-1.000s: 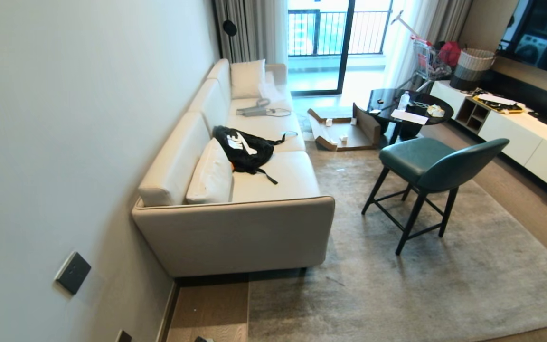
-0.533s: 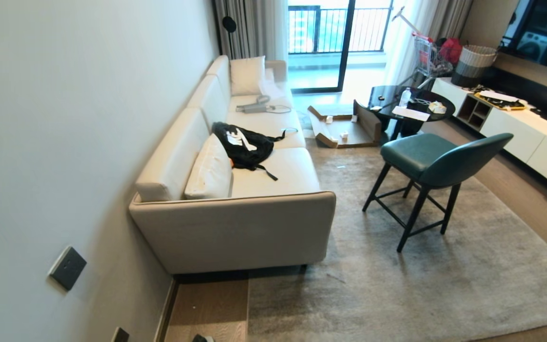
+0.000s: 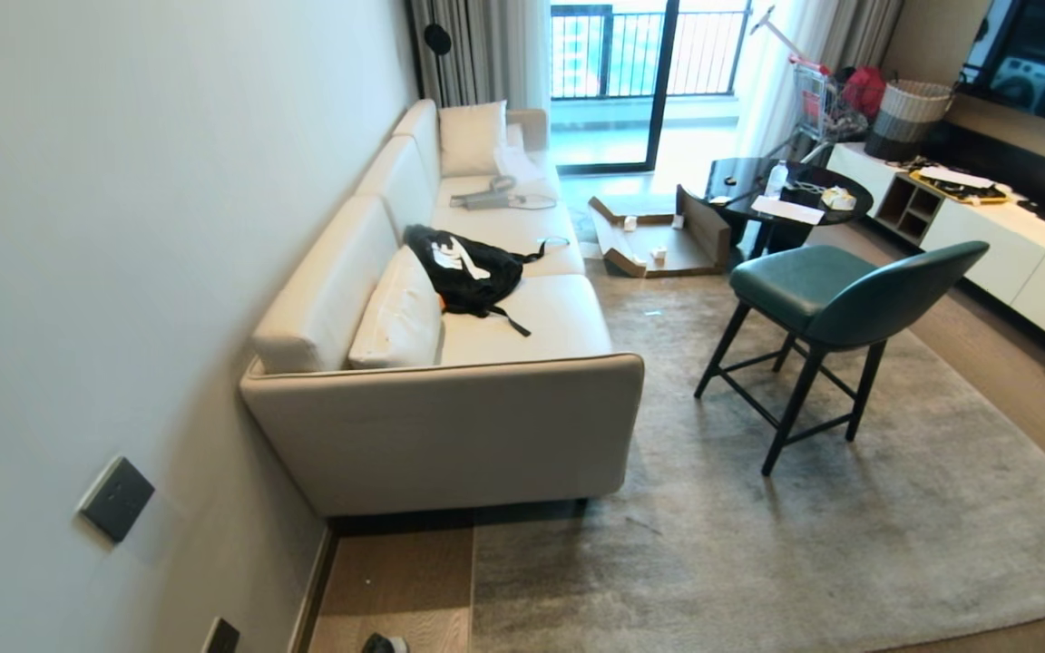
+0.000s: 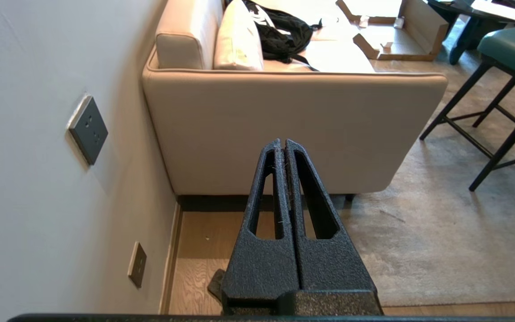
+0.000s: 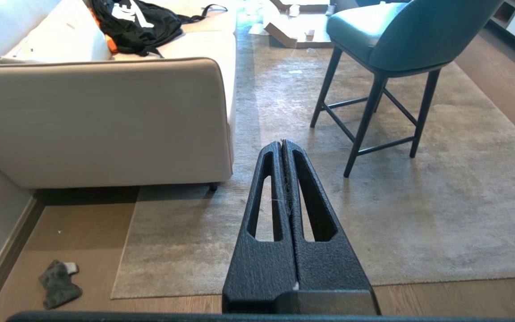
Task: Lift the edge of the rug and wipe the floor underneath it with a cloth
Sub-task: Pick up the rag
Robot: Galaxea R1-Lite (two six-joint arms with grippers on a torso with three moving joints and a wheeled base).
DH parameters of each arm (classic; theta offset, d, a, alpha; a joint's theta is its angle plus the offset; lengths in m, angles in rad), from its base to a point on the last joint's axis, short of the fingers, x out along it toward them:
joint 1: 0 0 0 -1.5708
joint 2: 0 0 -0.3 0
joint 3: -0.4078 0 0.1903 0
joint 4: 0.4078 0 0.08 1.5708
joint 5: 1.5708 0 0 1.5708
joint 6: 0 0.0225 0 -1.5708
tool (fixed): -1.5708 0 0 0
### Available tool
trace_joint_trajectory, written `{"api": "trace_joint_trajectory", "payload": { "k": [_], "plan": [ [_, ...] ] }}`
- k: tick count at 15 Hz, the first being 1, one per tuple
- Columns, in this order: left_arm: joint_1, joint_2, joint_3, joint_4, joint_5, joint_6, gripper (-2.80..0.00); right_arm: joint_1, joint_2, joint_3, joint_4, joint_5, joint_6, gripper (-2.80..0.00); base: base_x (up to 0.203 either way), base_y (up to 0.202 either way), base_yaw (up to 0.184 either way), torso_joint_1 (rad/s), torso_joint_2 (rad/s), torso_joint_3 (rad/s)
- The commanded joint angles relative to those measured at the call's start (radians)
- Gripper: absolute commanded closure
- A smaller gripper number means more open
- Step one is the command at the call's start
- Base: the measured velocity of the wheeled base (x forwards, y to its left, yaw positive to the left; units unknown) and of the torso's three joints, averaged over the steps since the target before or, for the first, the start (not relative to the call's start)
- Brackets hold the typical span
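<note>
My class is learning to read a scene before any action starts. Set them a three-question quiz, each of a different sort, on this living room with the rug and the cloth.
1. True or false: the cloth lies on top of the rug.
2. Multiple choice: the green chair stands on A) bare floor, B) the rug, C) the sofa.
3. Short answer: how do the fingers of the left gripper and right gripper stand?

Key
1. False: it lies on the floor, beside the rug edge.
2. B.
3. Both shut, holding nothing.
</note>
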Motion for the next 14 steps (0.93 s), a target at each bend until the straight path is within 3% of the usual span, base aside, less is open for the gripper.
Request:
{"api": "trace_joint_trajectory", "payload": {
  "k": [1,9,14],
  "plan": [
    [0.0,0.0,0.0,0.0,0.0,-0.001,0.0,0.0,0.002,0.0,0.0,0.001,0.0,0.0,0.0,0.0,0.0,-0.141,0.33,0.188],
    [0.0,0.0,0.0,0.0,0.0,-0.001,0.0,0.0,0.002,0.0,-0.003,0.0,0.013,0.0,0.0,0.0,0.0,-0.132,0.35,0.216],
    [0.0,0.0,0.0,0.0,0.0,-0.001,0.0,0.0,0.002,0.0,-0.003,-0.001,0.013,0.0,0.0,0.0,0.0,-0.179,0.51,0.319]
  ]
}}
